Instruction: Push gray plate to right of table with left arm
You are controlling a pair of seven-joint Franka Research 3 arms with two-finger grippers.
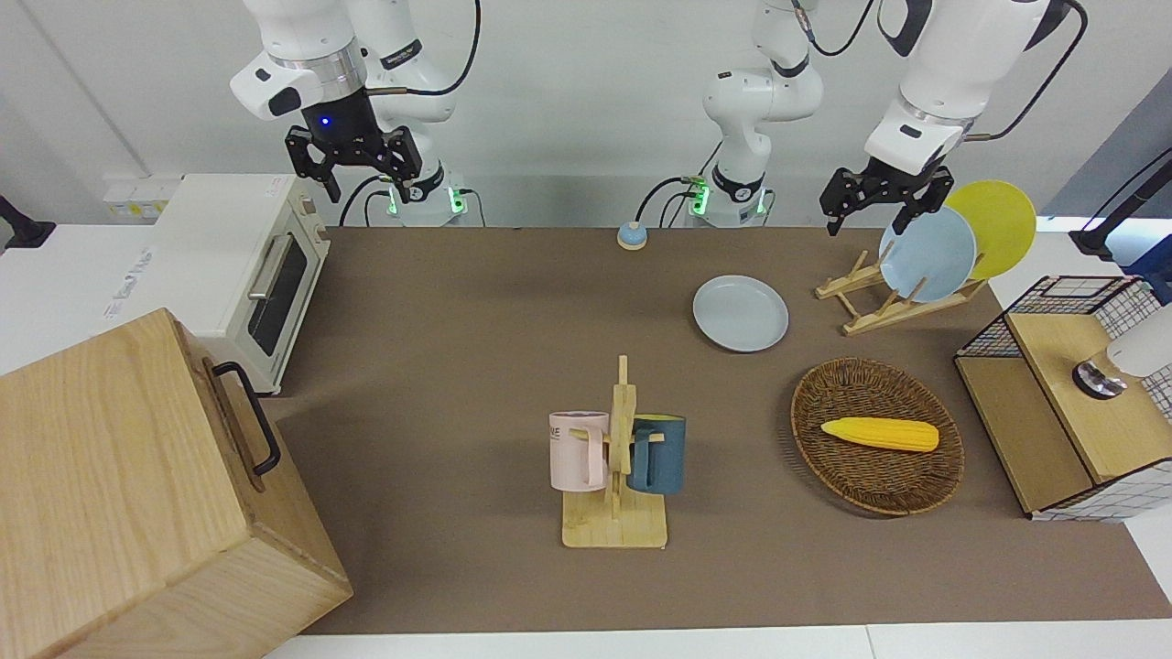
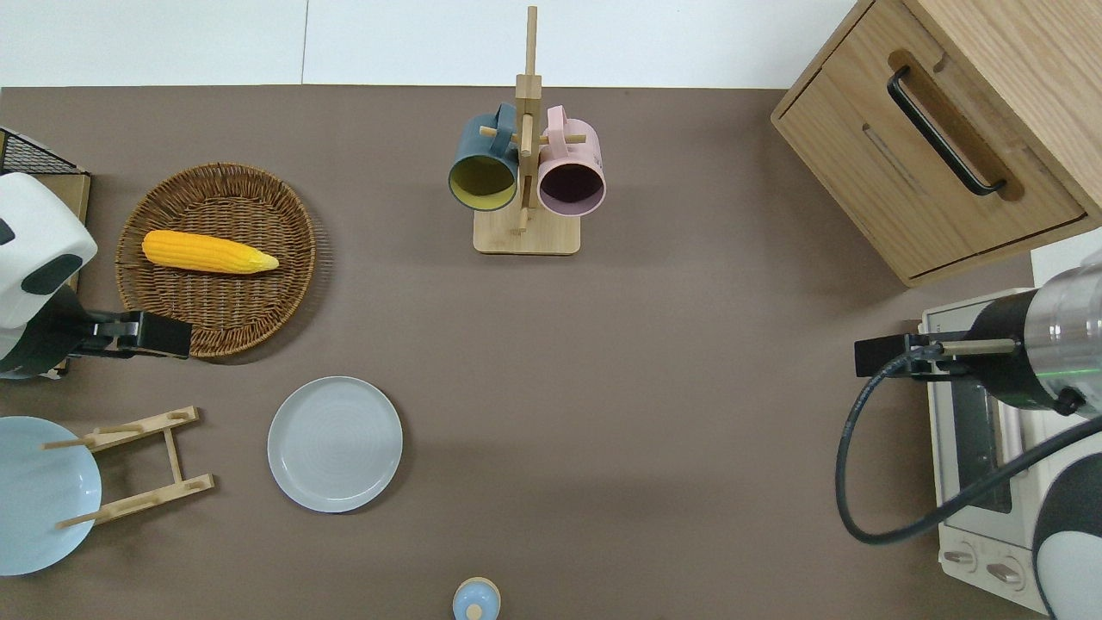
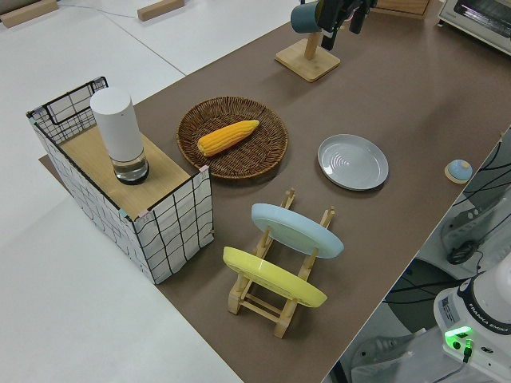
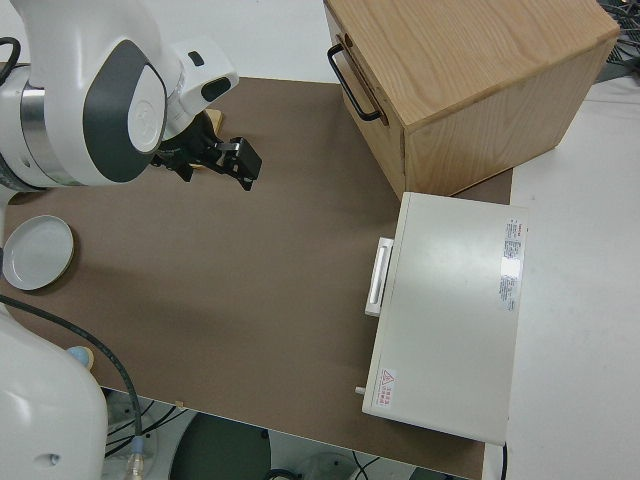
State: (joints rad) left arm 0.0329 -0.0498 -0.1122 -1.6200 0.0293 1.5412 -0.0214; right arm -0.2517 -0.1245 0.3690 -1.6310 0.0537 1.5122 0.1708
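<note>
The gray plate [image 1: 740, 313] lies flat on the brown table [image 1: 458, 302], nearer to the robots than the wicker basket. It also shows in the overhead view [image 2: 335, 443], the left side view [image 3: 353, 161] and the right side view [image 4: 37, 252]. My left gripper [image 1: 870, 218] is open and empty, up in the air. In the overhead view it [image 2: 176, 336] is over the basket's rim nearest the robots, apart from the plate. My right gripper [image 1: 366, 183] is open, empty and parked.
A wooden rack [image 2: 100, 440] toward the left arm's end holds a sky-blue plate [image 1: 927, 253] and a yellow plate [image 1: 998, 224]. The basket [image 2: 215, 258] holds a corn cob [image 2: 207, 251]. A mug stand [image 2: 525, 172], cabinet [image 2: 938, 146], toaster oven [image 1: 247, 265], wire box [image 1: 1062, 394] and small blue knob [image 2: 475, 600] also stand here.
</note>
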